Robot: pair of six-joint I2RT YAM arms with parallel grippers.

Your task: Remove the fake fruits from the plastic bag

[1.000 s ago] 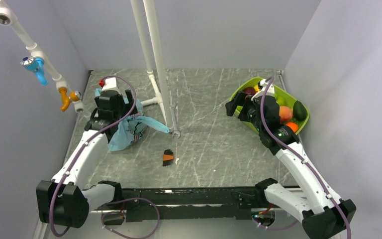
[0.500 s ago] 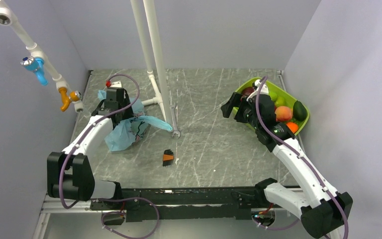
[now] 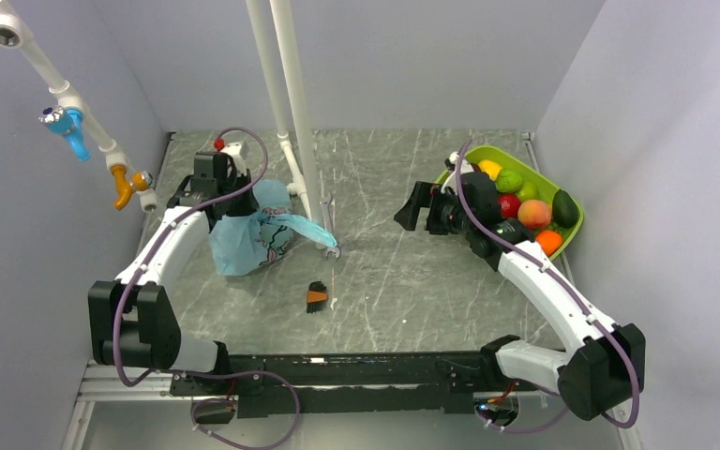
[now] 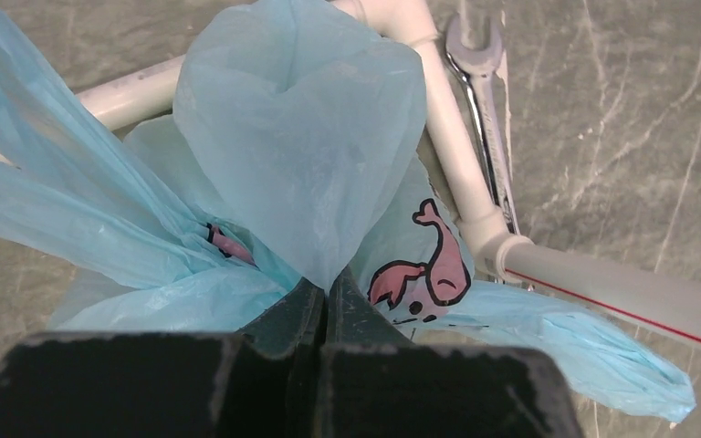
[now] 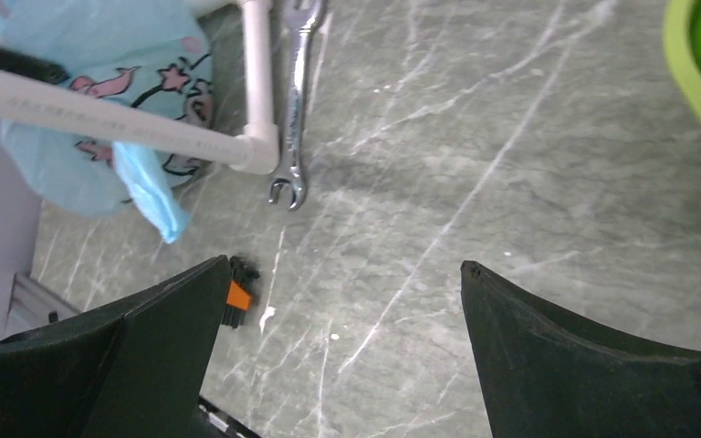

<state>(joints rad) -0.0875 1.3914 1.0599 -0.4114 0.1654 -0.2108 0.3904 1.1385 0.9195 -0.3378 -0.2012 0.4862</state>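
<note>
Done: many fake fruits (image 3: 525, 199) sit in the green tray (image 5: 694, 78) at the far right, well apart from the bag.
Left to do: the plastic bag (image 4: 301, 137) lies slack at the far left. I cannot tell if a fruit hides inside.
Left gripper (image 4: 326, 294): pinched tight on a fold of the bag.
Right gripper (image 5: 342, 274): wide, holding nothing.
Tight spots: the white pipe (image 4: 602, 290) and wrench (image 5: 297, 100) lie just beside the bag.
Open room: the middle of the table (image 3: 403, 272) — only a small black-and-orange tool (image 3: 316, 296) near the front.

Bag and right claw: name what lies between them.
Between the right claw and the bag, the right wrist view shows a white pipe, a wrench and a small black-and-orange tool; otherwise bare table.
</note>
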